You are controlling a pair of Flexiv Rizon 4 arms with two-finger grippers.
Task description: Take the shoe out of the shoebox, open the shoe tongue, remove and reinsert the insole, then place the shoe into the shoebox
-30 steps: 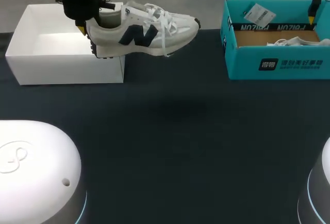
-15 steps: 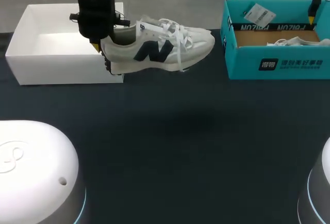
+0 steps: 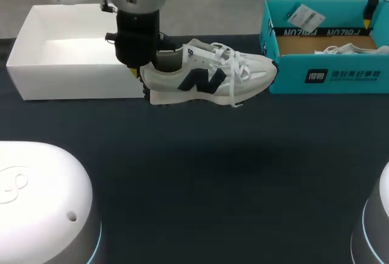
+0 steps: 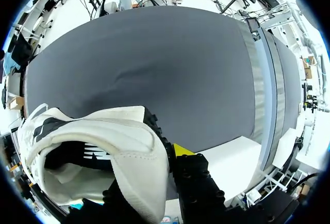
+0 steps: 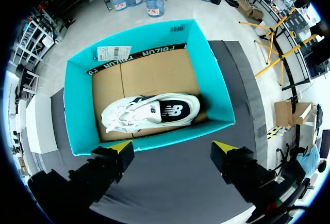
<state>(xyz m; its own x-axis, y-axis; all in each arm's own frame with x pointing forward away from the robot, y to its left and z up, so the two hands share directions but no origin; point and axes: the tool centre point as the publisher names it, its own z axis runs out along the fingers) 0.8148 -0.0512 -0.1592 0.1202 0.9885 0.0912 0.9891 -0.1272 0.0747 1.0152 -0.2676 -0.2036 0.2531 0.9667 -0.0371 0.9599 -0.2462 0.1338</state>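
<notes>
Shoe (image 3: 209, 78) gripped at heel by left hand (image 3: 141, 72), held above bench (image 3: 200, 173) between white box (image 3: 73, 78) and teal shoebox (image 3: 328, 75). Right hand (image 5: 172, 152) spread wide above teal shoebox, second shoe (image 5: 149, 113) inside.

place: I am working at a robot lab bench | evidence: my left arm base (image 3: 42, 203) and right arm base (image 3: 374, 227), both white, are sitting at 7 and 5 o'clock on a dark-covered table (image 3: 194, 173) | layout: a white box (image 3: 73, 81) is standing at 10 o'clock, a teal shoebox (image 3: 328, 75) at 2 o'clock
</notes>
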